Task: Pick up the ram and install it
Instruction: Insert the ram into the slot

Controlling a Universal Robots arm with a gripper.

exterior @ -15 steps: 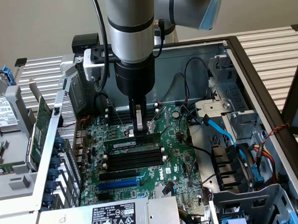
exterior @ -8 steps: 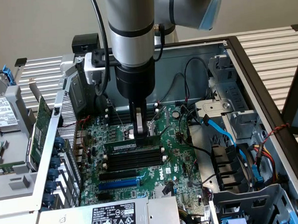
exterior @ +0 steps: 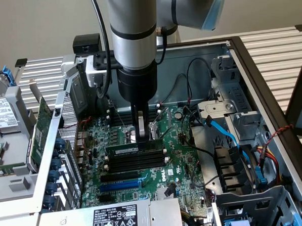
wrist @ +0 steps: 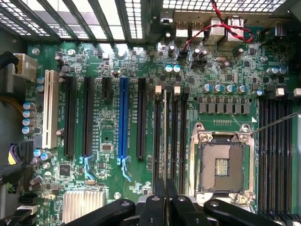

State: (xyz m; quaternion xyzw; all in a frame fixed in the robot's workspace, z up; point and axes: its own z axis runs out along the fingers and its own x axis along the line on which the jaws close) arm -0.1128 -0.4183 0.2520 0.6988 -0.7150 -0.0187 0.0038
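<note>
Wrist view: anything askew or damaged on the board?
Nothing damaged or spilled. The ram stands straight, in line with its slot, between the gripper's fingers. Only oddity: the CPU socket sits bare, with no chip or cooler on it.

ram [exterior: 134,150]: stood on edge just above the memory slots [exterior: 136,164], clamped in the gripper [exterior: 142,134] above it
memory slots: lay on the motherboard [exterior: 179,159], between the CPU socket [wrist: 223,165] and the expansion slots [wrist: 123,117]
hard drive [exterior: 2,118]: sat outside the case, at the exterior view's left
</note>
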